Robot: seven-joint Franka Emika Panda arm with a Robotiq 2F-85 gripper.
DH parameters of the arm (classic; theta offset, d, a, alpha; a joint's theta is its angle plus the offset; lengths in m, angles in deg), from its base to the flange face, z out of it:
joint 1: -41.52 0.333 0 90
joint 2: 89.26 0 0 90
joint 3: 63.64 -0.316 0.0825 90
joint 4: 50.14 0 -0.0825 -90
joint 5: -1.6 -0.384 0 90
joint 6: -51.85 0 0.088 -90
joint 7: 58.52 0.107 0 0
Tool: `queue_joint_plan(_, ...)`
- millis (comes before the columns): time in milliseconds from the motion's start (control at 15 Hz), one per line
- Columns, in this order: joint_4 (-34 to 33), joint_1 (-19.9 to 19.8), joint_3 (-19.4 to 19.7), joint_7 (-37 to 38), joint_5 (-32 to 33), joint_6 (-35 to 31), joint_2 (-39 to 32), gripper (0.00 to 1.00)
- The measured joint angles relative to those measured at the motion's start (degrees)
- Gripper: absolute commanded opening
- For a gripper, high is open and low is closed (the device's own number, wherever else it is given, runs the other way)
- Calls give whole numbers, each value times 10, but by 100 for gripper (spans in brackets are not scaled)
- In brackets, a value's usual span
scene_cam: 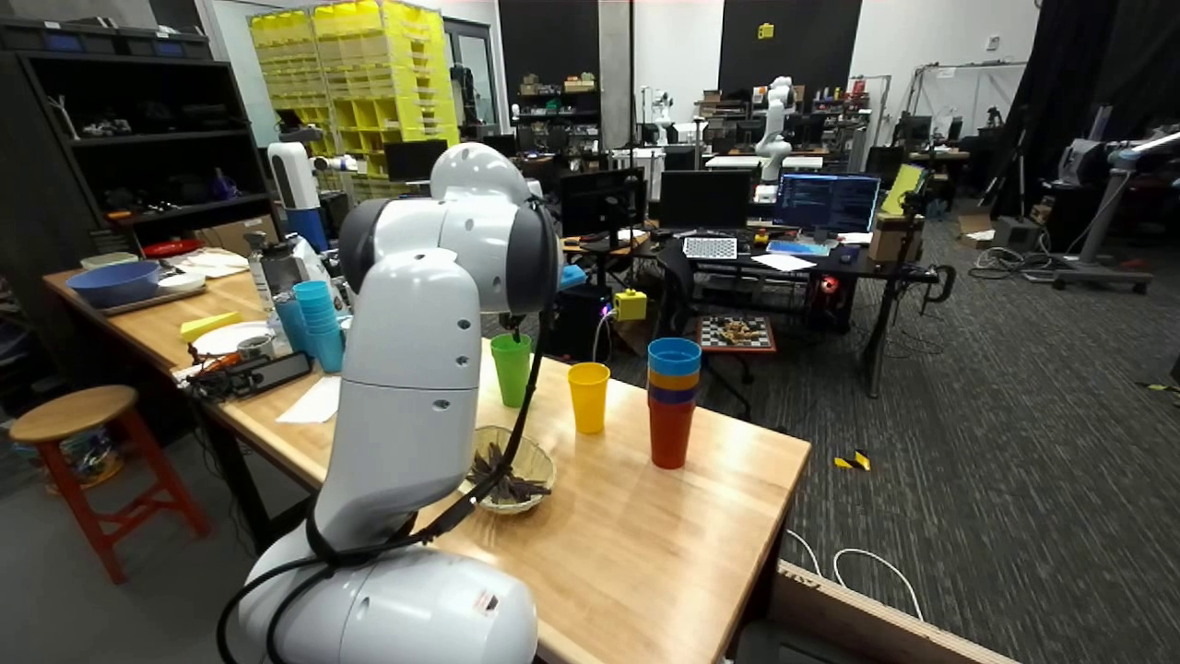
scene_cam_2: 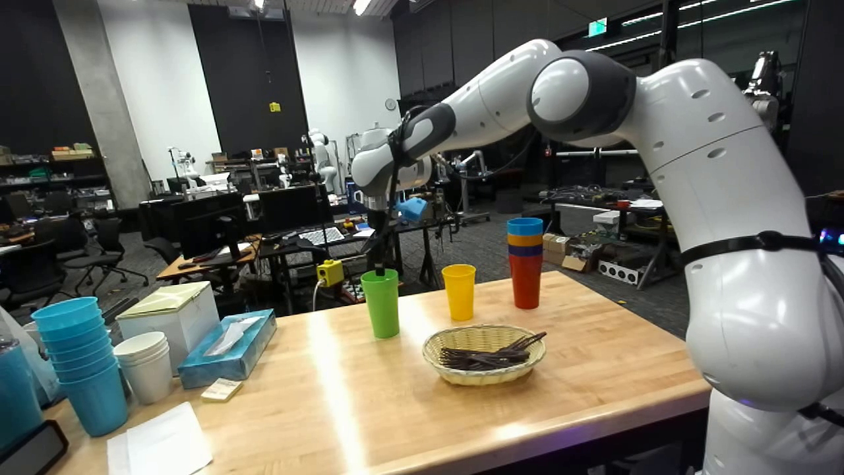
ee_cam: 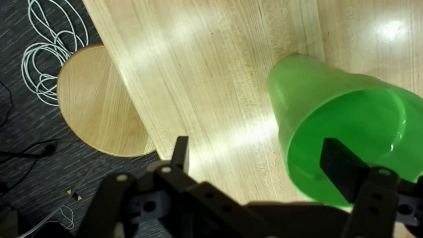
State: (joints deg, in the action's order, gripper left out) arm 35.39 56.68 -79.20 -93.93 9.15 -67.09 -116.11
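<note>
The wooden table (scene_cam_2: 409,422) is the largest thing here. Over it reaches the robot arm (scene_cam_2: 719,165); with the green cup (scene_cam_2: 382,307) as the centre of a clock in an exterior view, the arm rises at 3 to 4 o'clock. The wicker basket (scene_cam_2: 471,378) sits at 4 o'clock. At 2 to 3 o'clock stands a stack of cups (scene_cam_2: 525,264), red at the bottom with purple, orange and blue above: these look already nested together. The gripper (ee_cam: 257,148) has its jaws spread wide and holds nothing. The green cup stands upright near the table's far edge, neither gripped nor lifted; the yellow cup (scene_cam_2: 459,293), at 3 o'clock, also stands single. In the wrist view one finger (ee_cam: 343,168) is over or just inside the green cup's mouth, the other outside it at 9 o'clock; contact cannot be told. So the green cup seems reached, with the grip not yet made. Dark forks (scene_cam_2: 484,359) lie in the basket, untouched.
</note>
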Motion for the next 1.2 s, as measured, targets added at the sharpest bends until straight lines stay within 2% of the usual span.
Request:
queue_joint_plan(200,0,-1,0,0,0,0,-7,55)
queue_joint_plan(600,0,-1,0,0,-3,0,-9,6)
queue_joint_plan(667,0,-2,0,0,-4,0,-9,1)
queue_joint_plan(1200,-19,-3,-4,-2,-31,13,-8,1)
